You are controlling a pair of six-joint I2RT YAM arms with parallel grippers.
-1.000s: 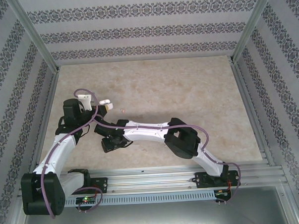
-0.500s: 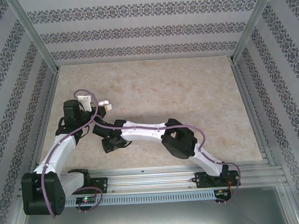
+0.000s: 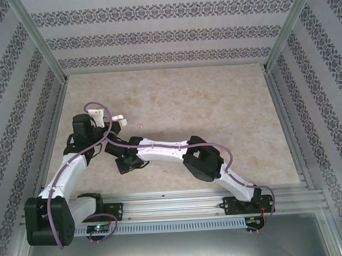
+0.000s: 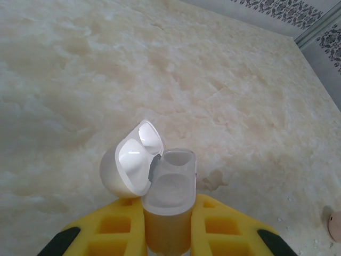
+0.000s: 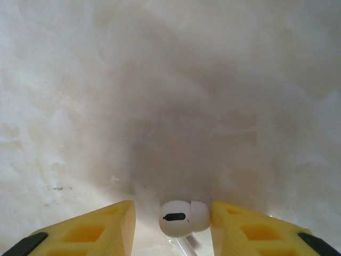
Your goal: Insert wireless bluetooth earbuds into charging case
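My left gripper (image 4: pixel 166 213) is clamped on the charging case (image 4: pixel 169 184), its lid (image 4: pixel 130 165) hinged open; I can't tell what its wells hold. My right gripper (image 5: pixel 171 213) stands partly open astride an earbud (image 5: pixel 178 217) on the table (image 5: pixel 170 80), one finger touching it.

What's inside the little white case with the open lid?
The open lid of the case is a smooth, shiny, empty hollow. The left gripper holds the bottom part, and its rim hides the pockets, so I cannot tell whether anything is in there.
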